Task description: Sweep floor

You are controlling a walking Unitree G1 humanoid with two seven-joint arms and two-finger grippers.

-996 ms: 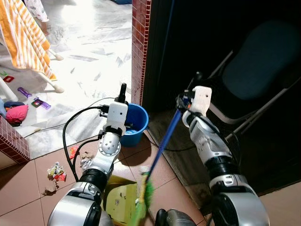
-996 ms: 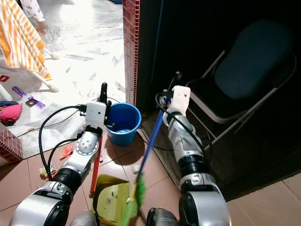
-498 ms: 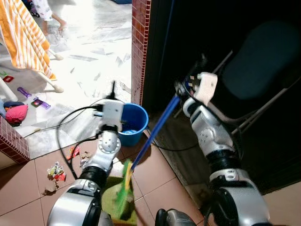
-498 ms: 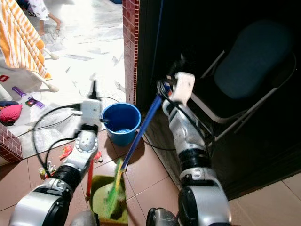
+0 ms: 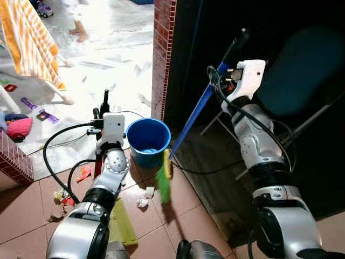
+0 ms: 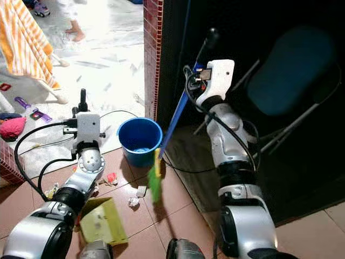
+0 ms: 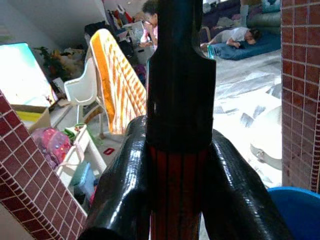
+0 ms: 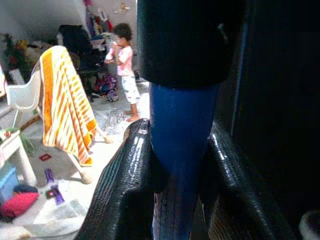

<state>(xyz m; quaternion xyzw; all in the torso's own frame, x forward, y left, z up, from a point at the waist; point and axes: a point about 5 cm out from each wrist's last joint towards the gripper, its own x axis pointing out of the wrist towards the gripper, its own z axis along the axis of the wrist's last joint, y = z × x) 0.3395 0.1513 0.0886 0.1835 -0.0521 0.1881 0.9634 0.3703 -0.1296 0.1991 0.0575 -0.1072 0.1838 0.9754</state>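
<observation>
Blue broom handle (image 5: 197, 110) is clamped in right pincer (image 6: 202, 65), green bristles (image 5: 163, 181) just right of blue bucket (image 5: 148, 141); red dustpan handle (image 7: 175, 195) is gripped in left pincer (image 5: 102, 110) – yellow dustpan (image 6: 102, 221) below the bucket

Risk: bucket may be knocked, paper scraps (image 5: 143, 200) flicked past the pan – tiled floor (image 5: 183, 221), dark doorway right of bucket, black cable (image 5: 59, 141) nearby

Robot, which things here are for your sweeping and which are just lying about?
For sweeping:
- broom in the right gripper
- dustpan, its red handle in the left gripper
- litter on the tiles

Just lying about:
- blue bucket
- folding chair
- striped towel
- toys
</observation>
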